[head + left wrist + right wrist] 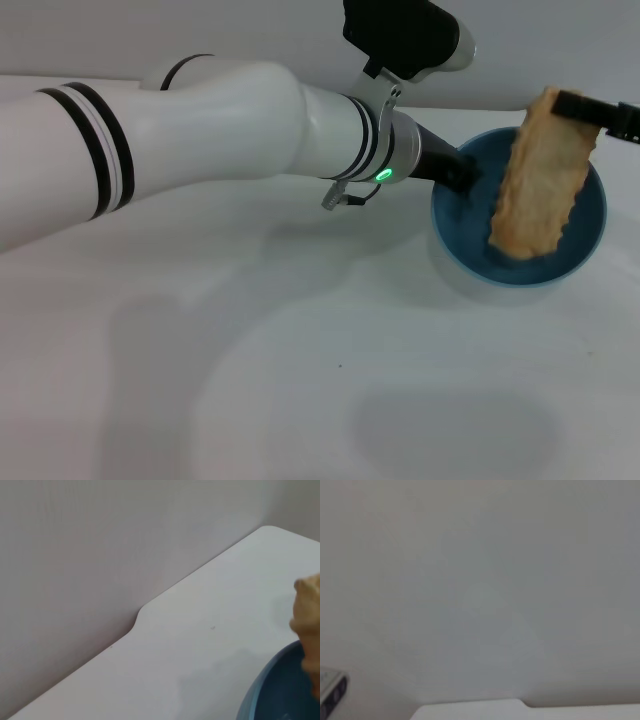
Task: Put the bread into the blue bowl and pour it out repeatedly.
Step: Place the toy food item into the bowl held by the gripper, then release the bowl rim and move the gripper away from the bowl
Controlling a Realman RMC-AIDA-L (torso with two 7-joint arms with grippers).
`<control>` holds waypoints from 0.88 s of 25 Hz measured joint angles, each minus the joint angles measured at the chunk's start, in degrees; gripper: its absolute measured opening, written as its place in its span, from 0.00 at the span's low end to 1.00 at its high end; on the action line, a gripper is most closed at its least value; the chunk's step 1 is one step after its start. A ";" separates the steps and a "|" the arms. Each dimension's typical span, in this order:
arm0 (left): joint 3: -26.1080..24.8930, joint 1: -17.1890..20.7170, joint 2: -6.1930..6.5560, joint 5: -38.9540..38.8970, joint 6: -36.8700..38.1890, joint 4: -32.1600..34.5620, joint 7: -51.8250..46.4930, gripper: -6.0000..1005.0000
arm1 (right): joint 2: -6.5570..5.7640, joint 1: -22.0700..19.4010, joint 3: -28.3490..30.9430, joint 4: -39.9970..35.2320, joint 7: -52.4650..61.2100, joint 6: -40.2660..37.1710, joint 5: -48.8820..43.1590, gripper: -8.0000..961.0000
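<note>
From the head view I see the bread hanging upright at about 2 o'clock, its tan scalloped underside facing me and its lower end down inside the bowl. My right end effector comes in from the 3 o'clock edge and pinches the loaf's top end. My left arm sweeps across from 9 o'clock, and its left end effector sits at the bowl's far-left rim; I take it to be gripping the rim, but the loaf and wrist hide the fingers, so I cannot tell how they stand. The bowl looks about level. The arm blocks much of the back of the white counter. The left wrist view shows the bowl's rim, the loaf's edge, bare counter and the wall behind.
</note>
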 joint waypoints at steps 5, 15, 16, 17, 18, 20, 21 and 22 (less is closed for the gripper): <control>0.06 0.03 0.00 0.00 -0.08 0.04 -0.01 0.00 | -0.10 0.08 -2.19 1.72 0.05 0.77 -0.19 0.18; 0.06 -0.07 0.00 -0.54 0.03 -0.44 -0.01 0.00 | -0.43 -1.75 -1.51 0.70 -1.24 0.37 1.95 0.40; 0.06 -0.07 0.00 -0.54 0.03 -0.44 -0.01 0.00 | -0.34 -2.53 -1.39 -0.23 -2.34 -0.37 3.78 0.42; -0.26 -0.65 0.17 -0.56 1.12 -1.38 -0.01 0.00 | 0.06 -4.75 -1.31 -2.66 -6.22 -1.83 9.21 0.43; -0.26 -0.65 0.17 -0.56 1.12 -1.38 -0.01 0.00 | 0.14 -5.79 -1.28 -3.54 -7.84 -2.04 12.12 0.44; -1.31 -1.16 0.38 -0.53 3.14 -2.30 0.00 0.00 | 0.06 -6.97 -1.30 -4.18 -9.06 -2.06 14.96 0.46; -2.55 -1.71 0.48 -0.45 5.18 -3.05 0.00 0.00 | -0.24 -7.83 -1.26 -4.41 -9.59 -1.97 17.04 0.48; -2.88 -1.89 0.50 -0.42 5.92 -3.24 0.00 0.00 | -0.62 -8.44 -1.08 -4.42 -9.68 -1.90 18.21 0.48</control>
